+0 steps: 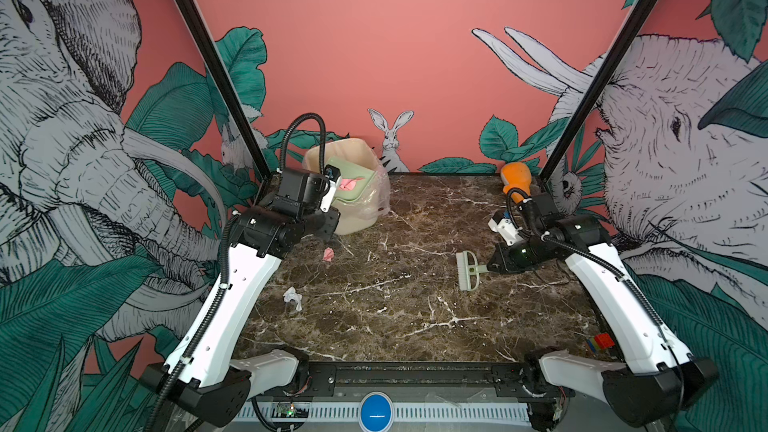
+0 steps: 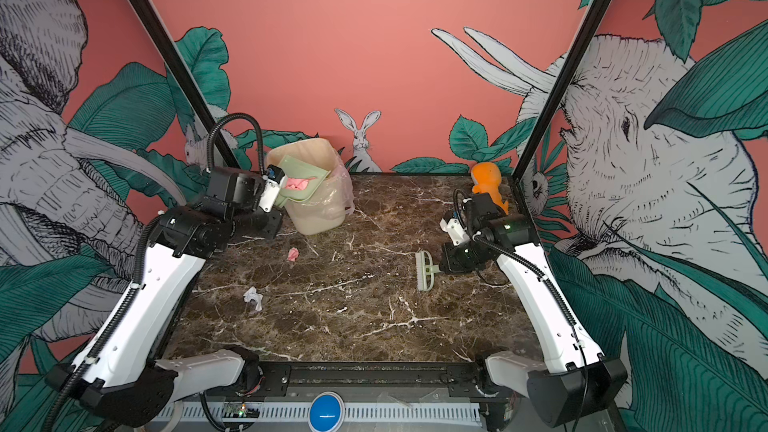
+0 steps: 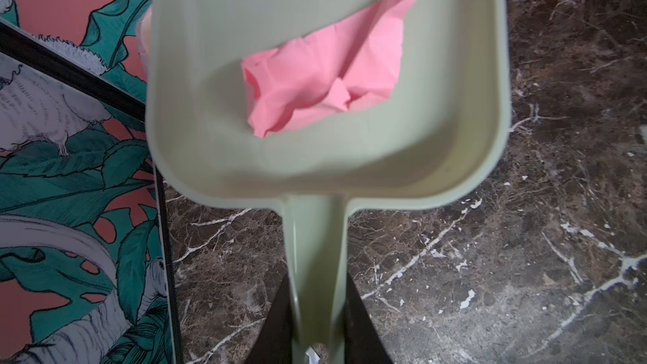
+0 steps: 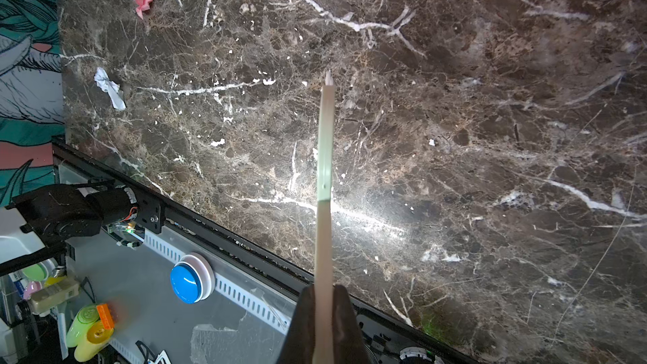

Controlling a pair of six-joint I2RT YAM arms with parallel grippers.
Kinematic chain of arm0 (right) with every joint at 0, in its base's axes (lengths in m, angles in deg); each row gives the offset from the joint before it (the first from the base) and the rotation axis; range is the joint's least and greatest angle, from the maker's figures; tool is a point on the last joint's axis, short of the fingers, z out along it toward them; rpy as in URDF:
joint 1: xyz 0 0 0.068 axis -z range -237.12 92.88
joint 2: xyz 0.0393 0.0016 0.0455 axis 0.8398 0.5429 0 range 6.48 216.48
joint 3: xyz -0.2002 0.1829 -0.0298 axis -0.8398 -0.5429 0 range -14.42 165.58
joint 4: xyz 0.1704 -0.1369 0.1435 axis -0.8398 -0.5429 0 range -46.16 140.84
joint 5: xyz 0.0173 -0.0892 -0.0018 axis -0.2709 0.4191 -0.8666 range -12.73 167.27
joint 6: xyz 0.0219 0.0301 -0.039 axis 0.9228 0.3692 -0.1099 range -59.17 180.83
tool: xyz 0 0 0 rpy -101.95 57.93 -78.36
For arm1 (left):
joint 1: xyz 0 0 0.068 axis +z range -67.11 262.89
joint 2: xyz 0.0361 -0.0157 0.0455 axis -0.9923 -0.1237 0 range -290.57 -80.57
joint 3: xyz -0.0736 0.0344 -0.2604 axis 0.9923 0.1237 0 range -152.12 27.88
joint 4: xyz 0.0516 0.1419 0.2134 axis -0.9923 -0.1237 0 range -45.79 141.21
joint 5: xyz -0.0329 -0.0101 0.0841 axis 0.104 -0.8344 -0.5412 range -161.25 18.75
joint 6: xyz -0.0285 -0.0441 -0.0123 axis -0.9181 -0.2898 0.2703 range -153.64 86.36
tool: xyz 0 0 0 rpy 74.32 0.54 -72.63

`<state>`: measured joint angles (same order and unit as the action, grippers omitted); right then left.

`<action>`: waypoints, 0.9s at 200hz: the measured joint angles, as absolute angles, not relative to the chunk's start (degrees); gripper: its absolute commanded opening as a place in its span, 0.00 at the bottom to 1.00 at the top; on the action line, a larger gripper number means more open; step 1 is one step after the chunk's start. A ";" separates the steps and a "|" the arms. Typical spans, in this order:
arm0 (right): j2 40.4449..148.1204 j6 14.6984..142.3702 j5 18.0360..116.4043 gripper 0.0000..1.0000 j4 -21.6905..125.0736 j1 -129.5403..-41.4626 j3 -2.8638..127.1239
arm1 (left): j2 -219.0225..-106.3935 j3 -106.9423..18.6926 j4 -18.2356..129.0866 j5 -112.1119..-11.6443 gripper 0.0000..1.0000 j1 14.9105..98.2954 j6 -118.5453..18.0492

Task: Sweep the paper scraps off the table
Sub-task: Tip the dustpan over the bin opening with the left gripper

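Tbl — 2 scraps: pink, white; dustpan — 1 pink

A green dustpan is tilting over a beige bin; an orange toy is standing behind a green brush.

two white arms with black joints and ribbed black cables.

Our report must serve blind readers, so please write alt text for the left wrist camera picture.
A pale green dustpan holds one crumpled pink paper scrap, seen from close behind its handle. The left end effector is shut on that handle. Past the dustpan lies the dark brown marble table, with a leaf-patterned wall panel at its edge.
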<state>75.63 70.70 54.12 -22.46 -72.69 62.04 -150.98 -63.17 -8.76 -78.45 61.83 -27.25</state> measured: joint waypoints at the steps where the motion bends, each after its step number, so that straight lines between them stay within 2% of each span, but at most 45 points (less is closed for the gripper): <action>1: 75.63 70.70 54.09 0.00 -22.46 -72.69 62.00 | -151.04 -63.24 -8.78 -78.41 0.03 61.99 -27.20; 74: 75.47 70.62 53.94 0.00 -22.52 -71.62 61.76 | -158.45 -69.01 -8.74 -75.41 0.03 72.85 -23.05; 180: 75.52 69.33 52.98 0.00 -23.59 -70.81 61.76 | -177.25 -88.02 -12.80 -84.55 0.03 73.35 -11.56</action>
<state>75.52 69.33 52.98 -23.59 -70.81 61.76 -177.25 -88.02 -12.80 -84.55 73.35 -11.56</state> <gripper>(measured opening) 0.070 0.196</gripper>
